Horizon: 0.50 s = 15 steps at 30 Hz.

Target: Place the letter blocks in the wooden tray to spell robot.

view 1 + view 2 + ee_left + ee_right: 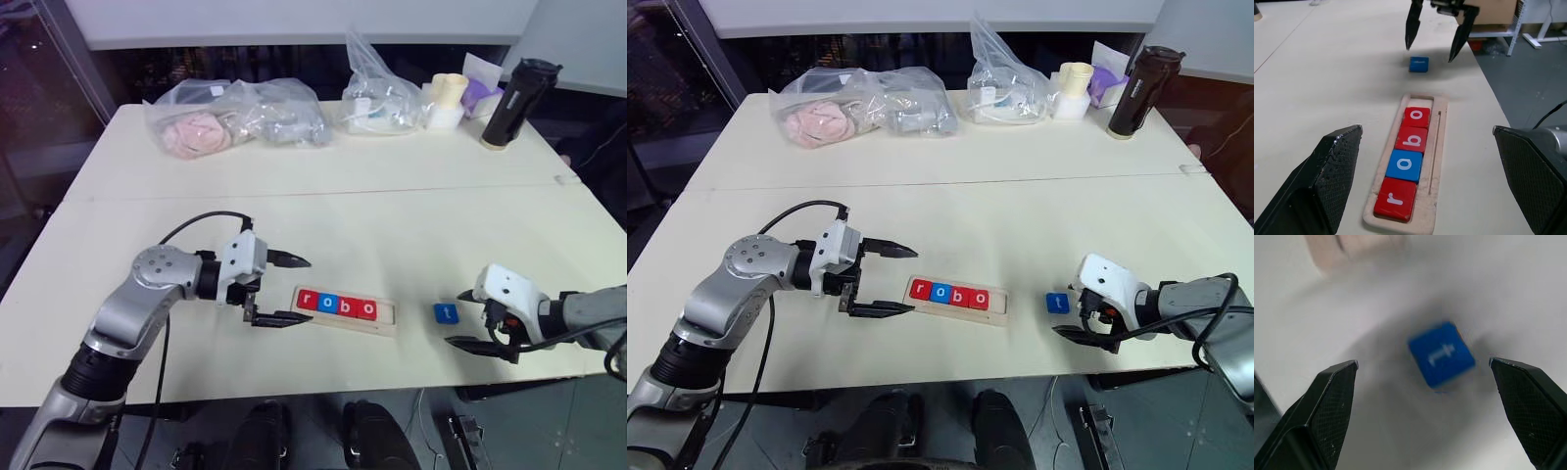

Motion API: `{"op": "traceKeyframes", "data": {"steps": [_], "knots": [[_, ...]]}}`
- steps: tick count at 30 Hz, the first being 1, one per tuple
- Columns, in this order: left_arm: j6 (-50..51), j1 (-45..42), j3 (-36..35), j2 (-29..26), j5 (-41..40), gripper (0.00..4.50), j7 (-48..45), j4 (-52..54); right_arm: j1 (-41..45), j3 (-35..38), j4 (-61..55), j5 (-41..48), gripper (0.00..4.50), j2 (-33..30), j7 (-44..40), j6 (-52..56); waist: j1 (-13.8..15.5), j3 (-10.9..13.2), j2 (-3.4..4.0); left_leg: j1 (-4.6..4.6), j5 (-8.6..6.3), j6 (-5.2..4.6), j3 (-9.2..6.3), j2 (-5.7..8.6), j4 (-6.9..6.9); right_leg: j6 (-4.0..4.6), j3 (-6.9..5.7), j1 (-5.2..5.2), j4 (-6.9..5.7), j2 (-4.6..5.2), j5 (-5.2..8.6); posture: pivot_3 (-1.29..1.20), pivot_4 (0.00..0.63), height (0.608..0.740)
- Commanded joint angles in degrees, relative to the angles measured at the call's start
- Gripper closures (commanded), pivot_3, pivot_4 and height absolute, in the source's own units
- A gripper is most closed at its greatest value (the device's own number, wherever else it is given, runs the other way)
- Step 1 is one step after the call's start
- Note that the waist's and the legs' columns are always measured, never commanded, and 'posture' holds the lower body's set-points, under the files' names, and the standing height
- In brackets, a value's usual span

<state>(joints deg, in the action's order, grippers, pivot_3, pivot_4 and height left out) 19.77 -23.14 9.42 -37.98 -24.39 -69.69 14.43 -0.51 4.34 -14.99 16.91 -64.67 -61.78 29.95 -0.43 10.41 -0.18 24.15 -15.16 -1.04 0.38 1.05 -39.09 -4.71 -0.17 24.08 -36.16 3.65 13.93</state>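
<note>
Blue t block (445,312): last letter outstanding, lying loose on the table (323,211) just beyond the wooden tray's (386,323) empty end.
Right claw (467,317): spread wide, beside the block, gripping nothing.
Left claw (280,290): spread, at the tray's r end.
Tray holds r, o, b, o.
Step in hand: picking up t. Next, likely: straddle, close, carry to the free slot.

Four blocks (336,305) are seated in the tray (386,323), its right end slot left free. Right of the tray, the t block (445,313) is set on the table (392,225). Bags (235,116) are piled far behind the tray.
</note>
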Motion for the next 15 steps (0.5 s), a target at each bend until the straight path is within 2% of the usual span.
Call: {"op": "traceKeyframes", "data": {"steps": [1,10,15], "knots": [[0.3,0.1,-1.2,-0.8,-0.9,0.0,0.2,2.3,2.2,-1.3,4.2,-1.8,0.06,-0.3,-3.0,-5.3,0.0,0.0,0.0,0.0,0.0,0.0,0.0,0.0,0.0,0.01,0.0,0.0,0.0,0.0,0.0,0.0,0.15,0.74],[0.4,0.1,-1.5,-1.6,-1.0,0.0,0.1,2.4,6.7,-4.9,9.0,-4.9,0.06,1.3,-4.9,-10.5,0.1,0.0,0.02,-0.03,0.0,0.0,-0.01,-0.01,0.0,0.03,0.03,-0.01,-0.02,0.08,-0.01,0.0,0.15,0.74],[0.4,0.1,-1.4,-1.8,-1.0,0.0,0.2,2.4,8.3,-5.8,9.4,-5.0,0.06,2.9,-4.9,-9.7,0.1,0.0,0.03,-0.03,0.0,0.01,-0.01,-0.01,0.0,0.04,0.04,-0.01,-0.02,0.11,-0.01,0.0,0.15,0.74]]}}
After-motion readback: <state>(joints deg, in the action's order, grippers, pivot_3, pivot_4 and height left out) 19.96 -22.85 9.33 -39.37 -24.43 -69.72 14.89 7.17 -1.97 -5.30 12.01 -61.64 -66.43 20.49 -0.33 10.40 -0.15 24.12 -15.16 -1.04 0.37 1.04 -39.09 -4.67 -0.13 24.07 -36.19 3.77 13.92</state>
